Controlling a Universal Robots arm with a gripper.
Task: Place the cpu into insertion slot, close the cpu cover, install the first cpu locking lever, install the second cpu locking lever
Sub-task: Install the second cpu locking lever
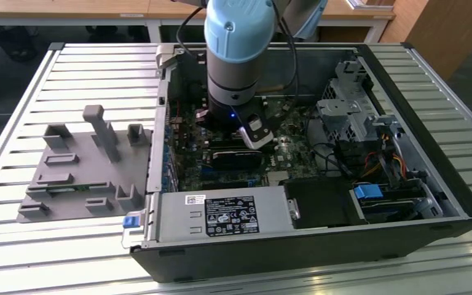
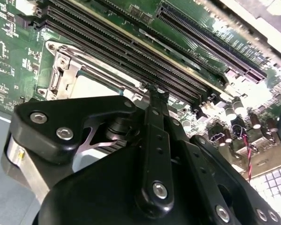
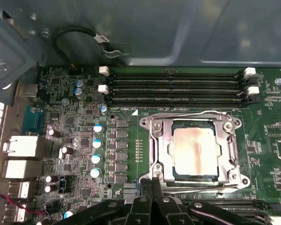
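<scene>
We see the cpu (image 3: 195, 151) seated in the insertion slot, the cpu cover (image 3: 193, 125) down around it. The gripper (image 3: 152, 182) — fingers pinched together, holding nothing — sits at the cover's edge; we'd push the lever slowly, staying off the memory slots (image 3: 178, 86).

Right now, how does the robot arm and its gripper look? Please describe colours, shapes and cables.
In the exterior view, the arm is a thick grey cylinder with a light blue joint cap, and black cables run along it from above. A small blue light glows low on its wrist. In the second wrist view, the gripper is black, built of flat linkage bars joined by silver screws.
</scene>
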